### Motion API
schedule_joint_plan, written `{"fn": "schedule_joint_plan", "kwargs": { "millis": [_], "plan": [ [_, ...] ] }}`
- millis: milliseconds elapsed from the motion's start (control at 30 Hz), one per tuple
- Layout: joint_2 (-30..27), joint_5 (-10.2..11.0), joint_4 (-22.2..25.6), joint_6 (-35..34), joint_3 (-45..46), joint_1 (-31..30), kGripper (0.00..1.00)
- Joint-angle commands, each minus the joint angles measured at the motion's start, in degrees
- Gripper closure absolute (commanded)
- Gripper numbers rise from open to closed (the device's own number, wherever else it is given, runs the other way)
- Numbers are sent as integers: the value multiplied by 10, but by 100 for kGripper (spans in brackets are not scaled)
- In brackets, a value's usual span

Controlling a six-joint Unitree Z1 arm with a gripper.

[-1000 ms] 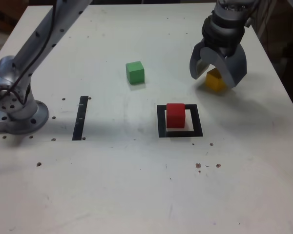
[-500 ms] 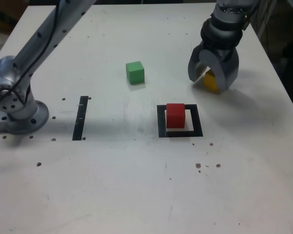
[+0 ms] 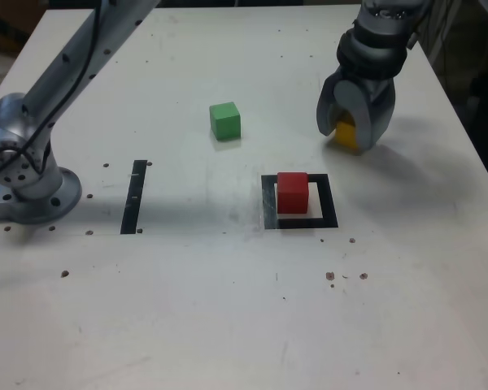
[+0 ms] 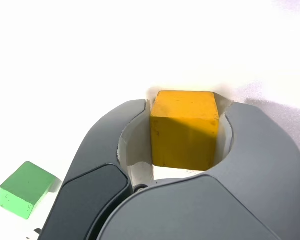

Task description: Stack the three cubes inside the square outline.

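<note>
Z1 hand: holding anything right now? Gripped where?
Yes: the hand is closed on the yellow cube, its fingers pressing two opposite side faces. The cube appears to sit on the table, not lifted.

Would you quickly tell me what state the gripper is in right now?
Gripper: closed on the yellow cube, which sits on the table.

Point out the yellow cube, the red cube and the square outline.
yellow cube (image 4: 184, 127): wrist view, centre of its front face.
red cube (image 3: 292, 193): exterior view, middle of its front face.
square outline (image 3: 329, 203): exterior view, black border on that view's right.
</note>
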Motion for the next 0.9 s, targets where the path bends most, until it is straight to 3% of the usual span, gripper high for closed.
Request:
{"fn": "schedule_joint_plan", "kwargs": {
  "millis": [0,367,633,733,867],
  "plan": [
    [2,1,3,-2,-4,1,76],
    [-34,4,41,-35,-19,-1,89],
    [-144,25,117,-226,41,-62,89],
    [-173,15,137,-303,70,-95,89],
    [-188,-16,142,-381,110,-129,89]
  ]
}}
